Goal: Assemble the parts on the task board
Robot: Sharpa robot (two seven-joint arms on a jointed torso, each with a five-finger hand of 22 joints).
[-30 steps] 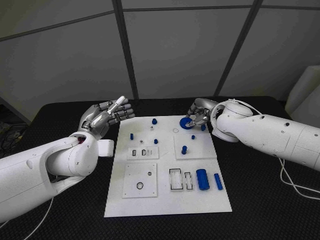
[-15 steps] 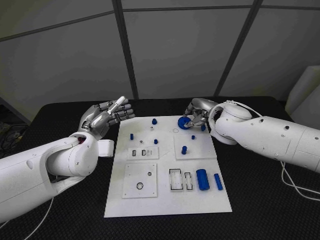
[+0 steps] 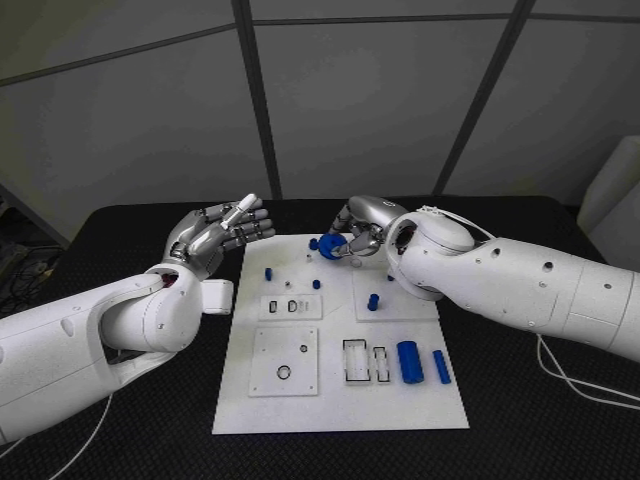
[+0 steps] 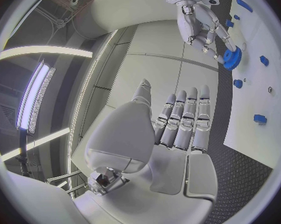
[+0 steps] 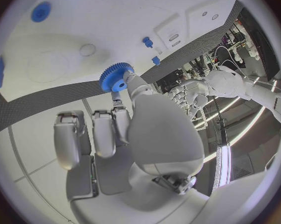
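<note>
Task board [image 3: 335,385]: centre frame, on black surface [image 3: 551,330]. Right hand [image 3: 352,232]: pinching blue gear [image 3: 330,247] above board's upper edge. Left hand [image 3: 222,229]: fingers spread, holding nothing, upper left.

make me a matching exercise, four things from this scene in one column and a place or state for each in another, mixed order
Things:
1. blue toothed gear
2. silver left hand
3. large blue cylinder
4. white rectangular task board

Places or states:
A. lying on the near right part of the plate
B. held up beside the board's far left corner, fingers apart, holding nothing
C. flat in the middle of the black table
D. pinched in the silver right hand over the board's far end

Pairs: 1-D, 2-B, 3-A, 4-C
</note>
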